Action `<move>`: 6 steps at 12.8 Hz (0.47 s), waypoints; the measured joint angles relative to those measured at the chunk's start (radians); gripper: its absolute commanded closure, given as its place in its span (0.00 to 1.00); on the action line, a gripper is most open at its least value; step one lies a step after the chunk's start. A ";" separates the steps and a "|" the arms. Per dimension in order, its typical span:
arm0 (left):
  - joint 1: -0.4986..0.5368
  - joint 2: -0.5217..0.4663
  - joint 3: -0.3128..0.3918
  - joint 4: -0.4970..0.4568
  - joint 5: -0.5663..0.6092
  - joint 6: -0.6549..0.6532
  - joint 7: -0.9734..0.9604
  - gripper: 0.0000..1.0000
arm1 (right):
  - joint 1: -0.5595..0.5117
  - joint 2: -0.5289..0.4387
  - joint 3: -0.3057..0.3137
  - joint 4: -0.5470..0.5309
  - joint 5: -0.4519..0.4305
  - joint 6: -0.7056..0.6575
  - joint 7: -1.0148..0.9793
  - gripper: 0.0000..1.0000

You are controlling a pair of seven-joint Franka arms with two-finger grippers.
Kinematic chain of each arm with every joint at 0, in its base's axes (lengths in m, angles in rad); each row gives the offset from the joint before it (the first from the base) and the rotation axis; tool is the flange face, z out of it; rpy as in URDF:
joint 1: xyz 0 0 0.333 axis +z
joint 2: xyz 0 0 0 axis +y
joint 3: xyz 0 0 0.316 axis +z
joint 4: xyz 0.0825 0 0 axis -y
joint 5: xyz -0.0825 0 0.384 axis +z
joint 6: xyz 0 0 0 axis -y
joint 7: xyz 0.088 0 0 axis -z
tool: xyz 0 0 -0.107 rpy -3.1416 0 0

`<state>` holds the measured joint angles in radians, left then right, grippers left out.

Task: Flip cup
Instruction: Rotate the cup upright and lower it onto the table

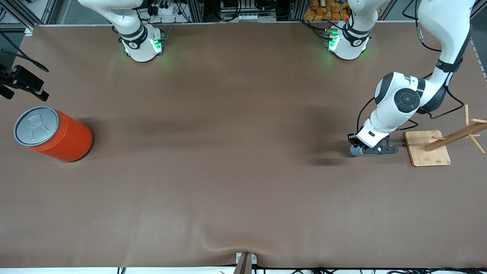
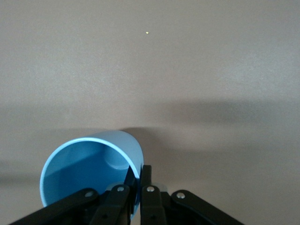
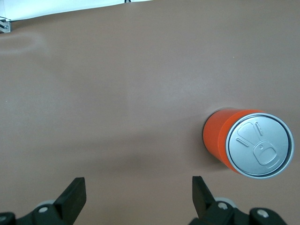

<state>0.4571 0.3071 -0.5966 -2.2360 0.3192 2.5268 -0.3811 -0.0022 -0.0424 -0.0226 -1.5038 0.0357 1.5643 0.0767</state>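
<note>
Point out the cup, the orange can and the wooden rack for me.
cup [image 2: 82, 161]: left wrist view, on its blue inner wall.
orange can [image 1: 72, 139]: front view, on its orange side.
wooden rack [image 1: 428, 152]: front view, on its flat base board.

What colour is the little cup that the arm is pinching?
Light blue, with a darker blue inside; the cup shows best in the left wrist view.

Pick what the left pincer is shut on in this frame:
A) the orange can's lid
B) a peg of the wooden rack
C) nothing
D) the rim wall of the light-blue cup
D: the left pincer pinches the wall of the cup, one finger inside and one outside.
</note>
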 measured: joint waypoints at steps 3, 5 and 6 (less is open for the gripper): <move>-0.008 0.002 -0.014 0.016 0.004 -0.027 -0.061 0.00 | 0.000 0.000 0.000 0.000 0.000 -0.001 0.000 0.00; -0.009 -0.009 -0.063 0.062 0.007 -0.101 -0.156 0.00 | 0.000 0.000 0.000 0.000 0.000 -0.001 0.000 0.00; -0.011 -0.030 -0.092 0.084 0.009 -0.128 -0.203 0.00 | 0.000 0.000 0.000 0.000 0.000 -0.002 0.000 0.00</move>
<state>0.4465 0.2767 -0.6890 -2.1516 0.3280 2.3988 -0.5837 -0.0022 -0.0423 -0.0226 -1.5038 0.0357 1.5627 0.0767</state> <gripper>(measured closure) 0.264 0.000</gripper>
